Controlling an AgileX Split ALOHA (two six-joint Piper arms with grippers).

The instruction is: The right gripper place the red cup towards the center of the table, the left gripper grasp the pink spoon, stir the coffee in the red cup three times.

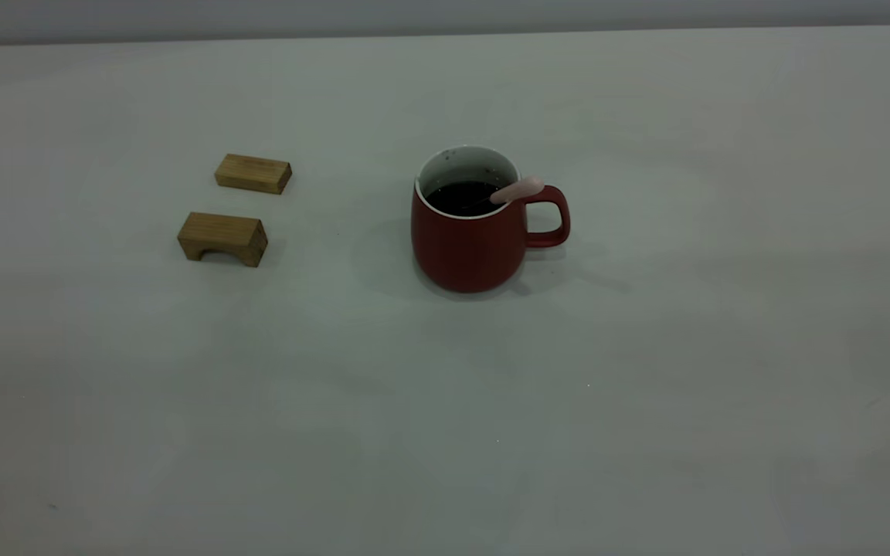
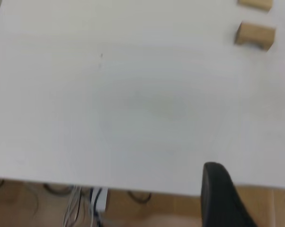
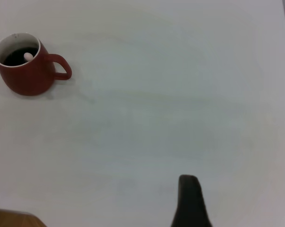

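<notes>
The red cup (image 1: 468, 239) stands upright near the middle of the table (image 1: 445, 417), its handle pointing right. It holds dark coffee (image 1: 460, 198). The pink spoon (image 1: 518, 190) leans in the cup, its handle resting on the rim above the cup's handle, its bowl hidden in the liquid. Neither gripper shows in the exterior view. In the right wrist view the red cup (image 3: 26, 75) with the pink spoon (image 3: 27, 56) lies far from my right gripper (image 3: 190, 201). My left gripper (image 2: 256, 194) hangs open over the table's edge, holding nothing.
Two tan wooden blocks (image 1: 253, 173) (image 1: 222, 238) lie left of the cup, one flat and one arch-shaped; the arched block (image 2: 255, 35) also shows in the left wrist view. Cables (image 2: 81, 213) hang below the table's edge.
</notes>
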